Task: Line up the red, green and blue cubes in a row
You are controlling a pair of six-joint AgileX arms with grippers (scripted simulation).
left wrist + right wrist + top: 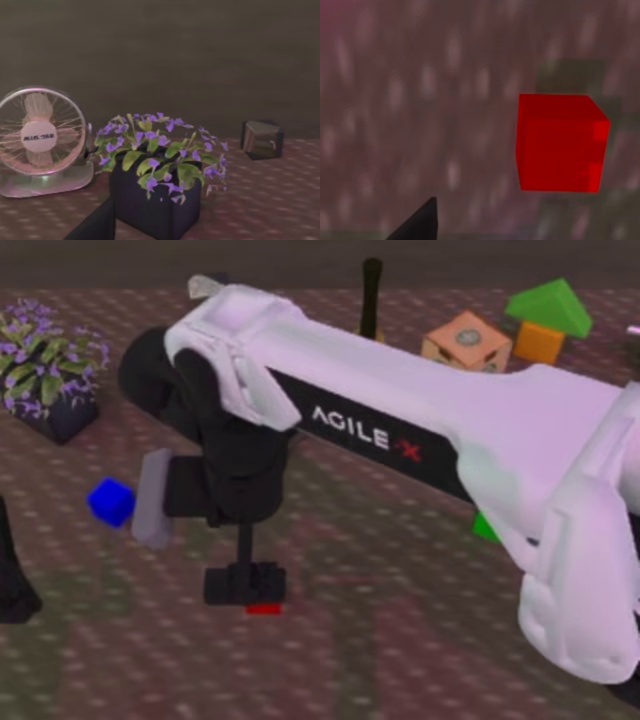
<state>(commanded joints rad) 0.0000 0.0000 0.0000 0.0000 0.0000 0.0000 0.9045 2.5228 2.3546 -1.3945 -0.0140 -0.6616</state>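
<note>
Small glossy bright red cube [264, 609]: lower centre of the top view, resting on the table; only a thin strip of it is visible. In the right wrist view the red cube [560, 143] appears whole, flat on the surface.

Small glossy bright blue cube [111, 502]: left of the top view, resting flat.

Small bright green cube [485, 529]: right of centre, mostly hidden; only a corner shows.

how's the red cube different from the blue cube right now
The blue cube sits in full view at the table's left, apart from both arms; the red cube is mostly hidden under the right tool, nearer the middle. The right wrist view shows only the red one. Both rest on the table.
</note>
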